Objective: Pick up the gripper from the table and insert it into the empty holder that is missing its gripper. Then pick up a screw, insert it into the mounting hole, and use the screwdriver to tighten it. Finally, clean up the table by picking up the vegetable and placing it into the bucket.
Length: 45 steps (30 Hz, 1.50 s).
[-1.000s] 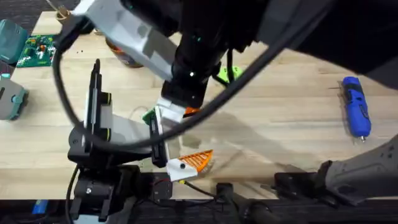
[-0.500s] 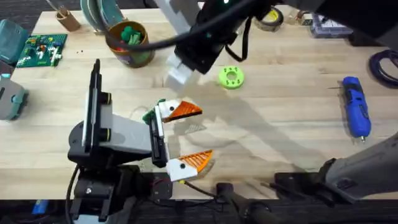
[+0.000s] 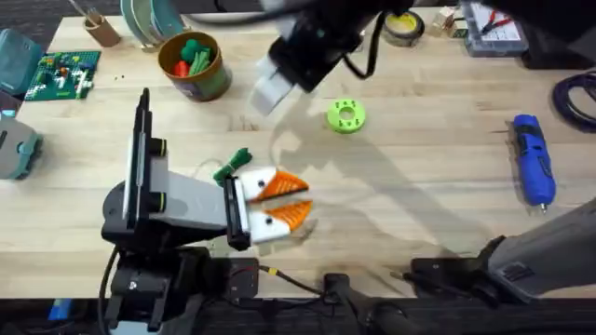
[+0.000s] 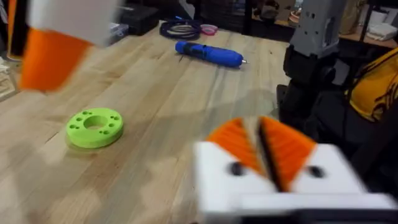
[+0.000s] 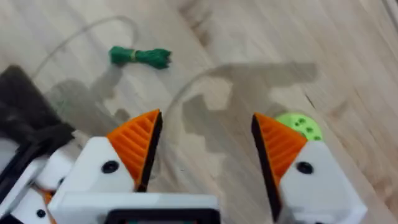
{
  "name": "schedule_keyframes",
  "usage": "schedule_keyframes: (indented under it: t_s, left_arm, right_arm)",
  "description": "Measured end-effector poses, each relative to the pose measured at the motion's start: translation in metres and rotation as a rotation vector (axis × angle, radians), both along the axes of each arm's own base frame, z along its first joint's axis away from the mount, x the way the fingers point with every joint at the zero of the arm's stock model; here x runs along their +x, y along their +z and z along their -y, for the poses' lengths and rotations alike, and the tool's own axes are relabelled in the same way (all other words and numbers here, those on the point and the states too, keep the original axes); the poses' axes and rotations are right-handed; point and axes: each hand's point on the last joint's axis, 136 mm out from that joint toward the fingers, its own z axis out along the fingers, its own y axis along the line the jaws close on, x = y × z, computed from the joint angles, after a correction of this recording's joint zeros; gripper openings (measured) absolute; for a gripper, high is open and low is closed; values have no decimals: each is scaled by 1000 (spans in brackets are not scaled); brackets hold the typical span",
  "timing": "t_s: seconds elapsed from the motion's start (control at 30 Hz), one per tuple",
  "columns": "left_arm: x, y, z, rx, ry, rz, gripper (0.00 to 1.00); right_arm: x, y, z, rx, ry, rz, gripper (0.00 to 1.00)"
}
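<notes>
So the big change: the right arm has swung up and back off the left one, and its claw now hangs over the far side of the table, between the bucket and the lime ring. Its wrist view shows the claw spread wide with nothing between the pads. Meanwhile the left claw, which was gaping half a second ago, has nearly closed: both orange pads sit face to face with just a narrow gap between them, and nothing is pinched in there. To me that reads like the orange fingertip is already seated in its white mount, and closing the claw is a fit check. I can't make out any screw or whether the hole is filled. The bucket has a couple of green and red bits in it already. The blue screwdriver lies untouched well off to the right. The little green vegetable lies on the wood just beside the left claw, so cleanup isn't done yet.
</notes>
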Motion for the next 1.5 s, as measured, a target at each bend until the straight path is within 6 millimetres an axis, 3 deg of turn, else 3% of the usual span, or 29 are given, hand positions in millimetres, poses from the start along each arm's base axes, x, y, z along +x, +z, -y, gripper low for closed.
schedule_keyframes:
  t_s: [0.03,0.1,0.3,0.43,0.7,1.1,1.27,1.5]
  left_arm:
    - [0,0,0,0,0,0,99]
    - [0,0,0,1,0,3,15]
    - [0,0,0,1,0,4,16]
    - [0,0,0,1,0,3,16]
    - [0,0,0,1,0,4,16]
    - [0,0,0,1,0,3,16]
    - [0,0,0,1,0,3,16]
    - [0,0,0,1,0,3,16]
  right_arm:
    - [8,0,7,2,-44,-5,861]
    - [25,2,26,10,-139,-13,861]
    - [64,29,104,52,-413,6,863]
    - [66,41,150,46,-529,1,864]
    - [77,42,224,26,-720,-24,864]
    - [49,78,319,32,-937,54,864]
    - [34,65,342,15,-1002,27,864]
    - [17,32,356,-9,-1050,-28,864]
